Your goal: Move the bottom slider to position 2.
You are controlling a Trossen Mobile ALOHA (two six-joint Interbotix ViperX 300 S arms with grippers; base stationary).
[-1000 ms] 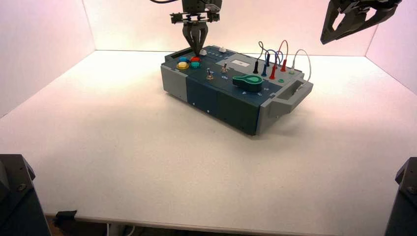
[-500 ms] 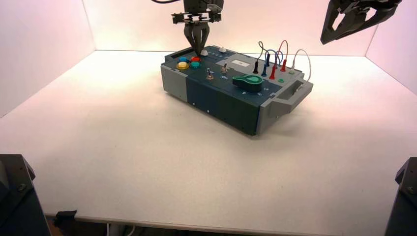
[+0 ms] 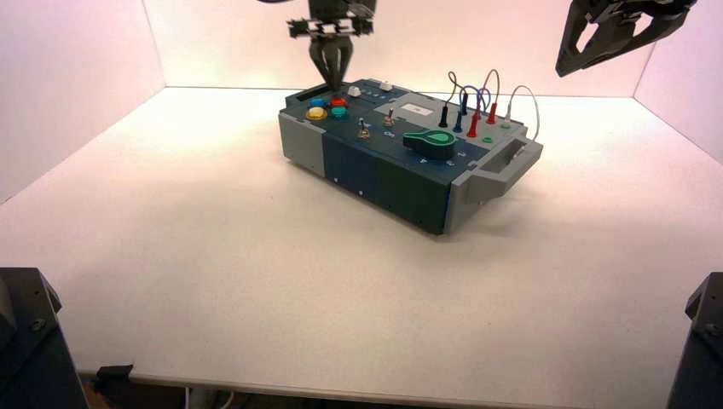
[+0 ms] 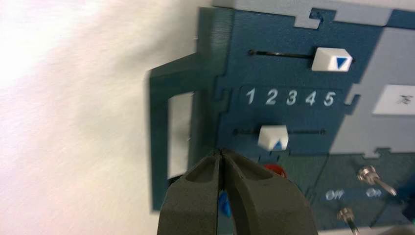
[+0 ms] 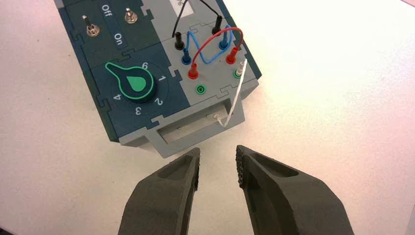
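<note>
Box sits turned on the white table [image 3: 256, 256]. Nearest on its top: big green-and-black rotary knob [image 3: 430, 144], pointer between the 4 and the 6. Next, two metal toggle switches [image 5: 92, 30] [image 5: 130, 16] beside the Off/On lettering. Grey handle [image 5: 195, 136] at the box's right end; black, blue, red and white wires [image 5: 234, 100] on the grey panel there — white one has one end in a socket, other end hanging at the handle.

Toward the left end, four round push buttons: yellow [image 3: 316, 113], green [image 3: 338, 112], blue [image 3: 318, 103], red [image 3: 338, 101]. Just past the red one is the bottom slider [image 4: 273, 137], a white knob on the slot nearer the buttons; it stands by the 2, its arrow slightly toward the 3. Number strip [image 4: 290, 97] reads 1 2 3 4 5. Beyond it, the other white slider [image 4: 332, 59] is by the far end of its slot, on the 5 side.

Left gripper [image 4: 220, 152] is above the box's left end near the red and blue buttons, apart from the bottom slider — jaws clenched together, nothing between them. Whether the tips touch the box, can't tell. Right gripper [image 5: 218, 149] is parked in the air off the box's right end, jaws released, holding nothing.
</note>
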